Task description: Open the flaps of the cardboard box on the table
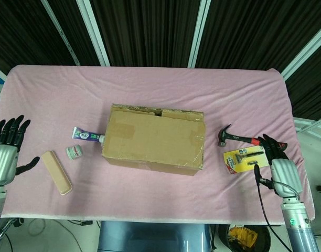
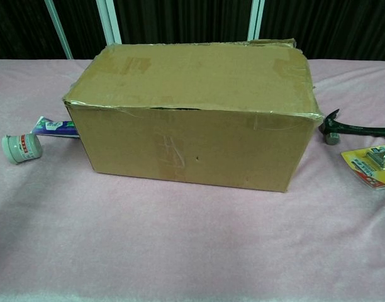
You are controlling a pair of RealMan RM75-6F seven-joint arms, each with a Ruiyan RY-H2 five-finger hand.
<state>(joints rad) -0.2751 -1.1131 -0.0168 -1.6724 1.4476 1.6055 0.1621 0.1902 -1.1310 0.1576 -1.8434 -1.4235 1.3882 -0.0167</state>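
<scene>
The brown cardboard box (image 1: 152,139) lies in the middle of the pink table, its near top flap down flat and its far one hanging open behind it. In the chest view the box (image 2: 192,113) fills the centre and no hand shows. My left hand (image 1: 6,152) hovers at the far left table edge, well clear of the box, with its fingers spread and nothing in it. At the front right corner my right hand (image 1: 278,165) has its fingers extended beside a hammer's handle and holds nothing.
A hammer (image 1: 239,137) and a yellow blister pack (image 1: 246,158) lie right of the box. A toothpaste tube (image 1: 87,136), a small jar (image 1: 74,152) and a beige block (image 1: 57,172) lie left of it. The chest view shows the jar (image 2: 21,148) and hammer (image 2: 353,129).
</scene>
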